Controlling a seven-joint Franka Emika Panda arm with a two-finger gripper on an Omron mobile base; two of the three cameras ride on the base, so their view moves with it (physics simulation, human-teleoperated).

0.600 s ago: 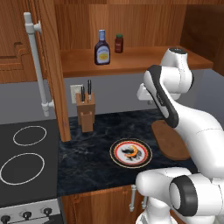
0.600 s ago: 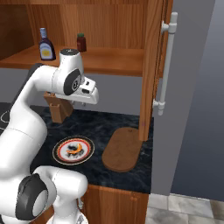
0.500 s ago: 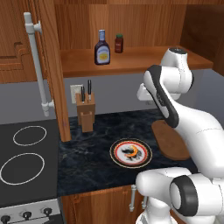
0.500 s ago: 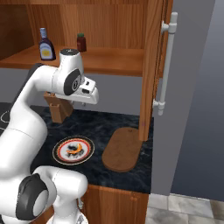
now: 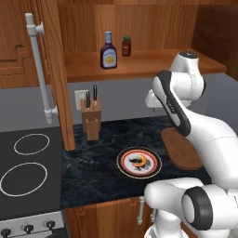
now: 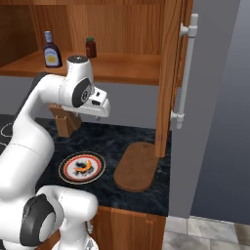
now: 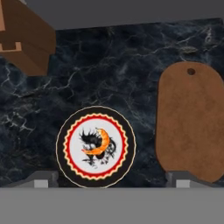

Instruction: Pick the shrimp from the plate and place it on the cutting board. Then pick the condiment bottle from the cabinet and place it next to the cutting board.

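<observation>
The shrimp (image 7: 99, 143) lies on the plate (image 7: 65, 127) as before; nothing has moved. Our gripper (image 7: 112, 177) hangs released above, so picking is not begun.

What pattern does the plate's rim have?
A black and red-orange band on the plate; hand view shows it best.

dark marbled counter (image 5: 97, 162), plate (image 5: 139, 162), cutting board (image 5: 182, 148) and knife block (image 5: 91, 120) on it, cabinet shelf (image 5: 139, 65) bearing condiment bottle (image 5: 108, 51) and red jar (image 5: 126, 46)
</observation>
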